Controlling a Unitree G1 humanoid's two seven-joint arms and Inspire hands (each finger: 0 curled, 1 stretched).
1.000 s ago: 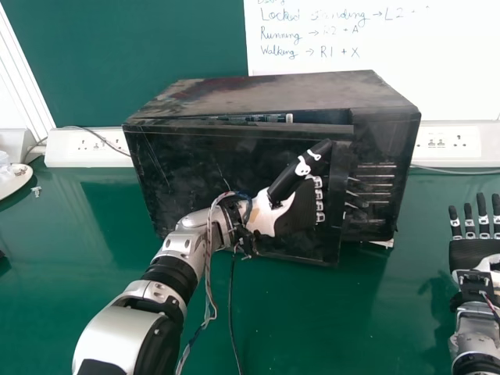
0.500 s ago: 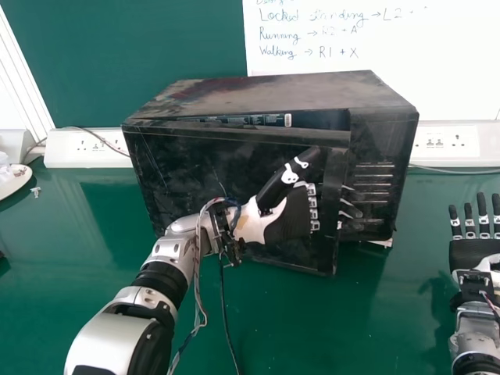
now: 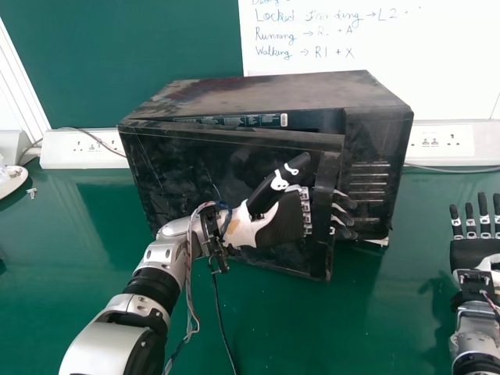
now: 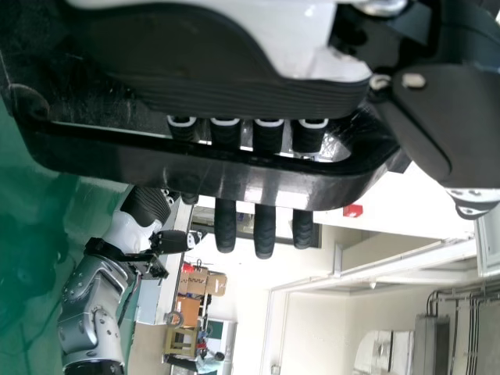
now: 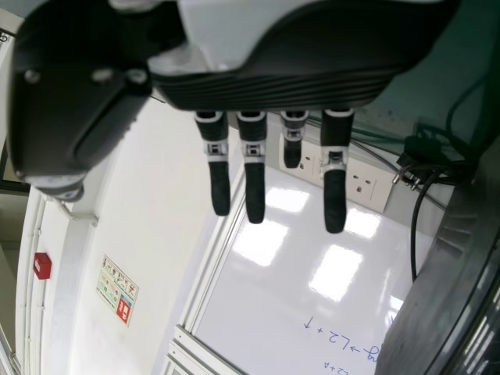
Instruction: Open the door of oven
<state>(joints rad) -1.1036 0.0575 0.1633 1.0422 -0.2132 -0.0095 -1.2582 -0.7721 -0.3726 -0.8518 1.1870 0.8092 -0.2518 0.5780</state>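
Note:
The black oven (image 3: 273, 94) stands on the green table, its door (image 3: 183, 172) ajar at the handle side. My left hand (image 3: 281, 223) is at the door's right edge, with nearly straight fingers passing behind the upright handle (image 3: 324, 211) and their tips showing beyond it. The thumb points up in front of the door. In the left wrist view, the left hand (image 4: 234, 86) has its fingers running behind the handle bar (image 4: 195, 172) and out past it. At the table's right side, apart from the oven, is my right hand (image 3: 475, 251), open and empty; the right wrist view shows this hand (image 5: 289, 78) too.
Behind the oven are socket strips (image 3: 439, 143) and a whiteboard (image 3: 351, 55). A pale round object (image 3: 12, 180) lies at the table's far left. A dark cable (image 3: 221, 320) hangs beside my left forearm.
My left hand has moved left and slightly toward me, and the door's handle edge has come with it. The gap along the door's top has widened. The right hand has stayed still.

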